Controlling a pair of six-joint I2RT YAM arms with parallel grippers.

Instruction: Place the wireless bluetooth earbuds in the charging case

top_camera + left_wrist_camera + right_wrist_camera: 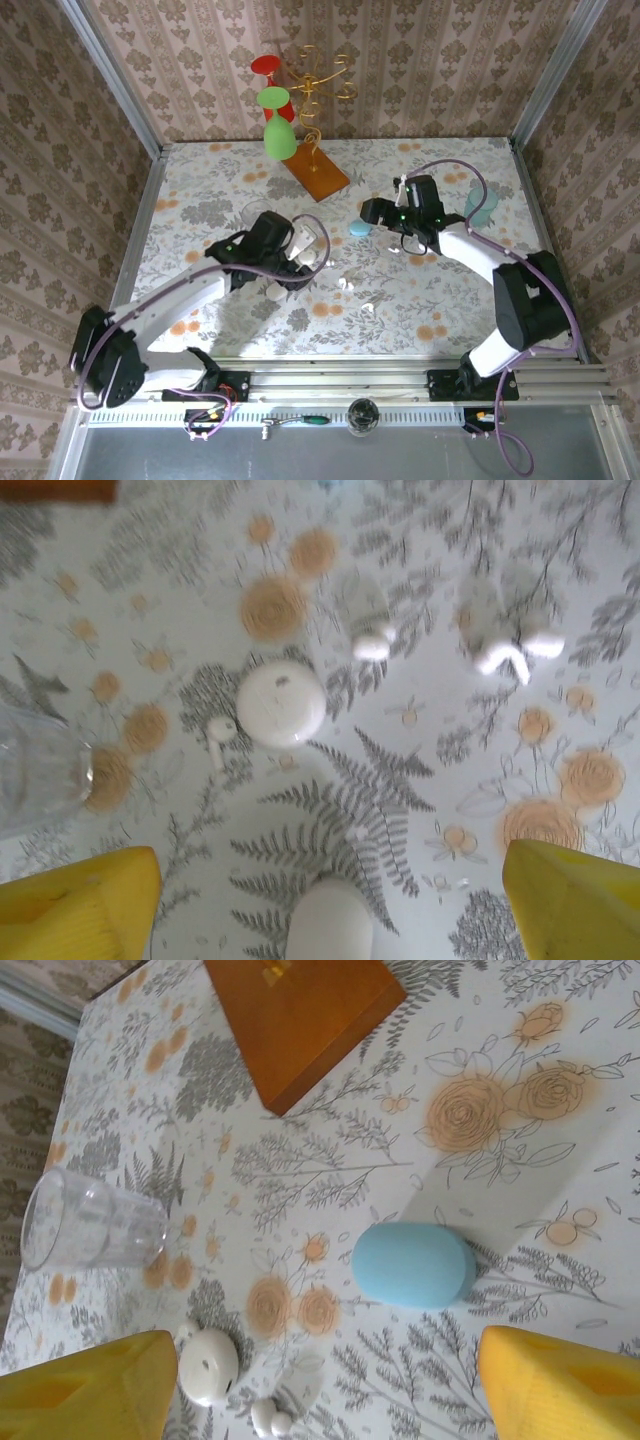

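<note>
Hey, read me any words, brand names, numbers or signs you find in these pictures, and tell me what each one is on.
No text can be read anywhere.
white case: a small dark mark on top, too blurred to tell whether it is a logo.
blue case: plain, no print visible.
wooden base: a yellowish spot at the picture's top edge, no legible letters.

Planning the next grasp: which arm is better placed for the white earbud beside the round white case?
Left, probably. The open left gripper hovers over the white earbud and white case; the right gripper hangs by the blue case.
</note>
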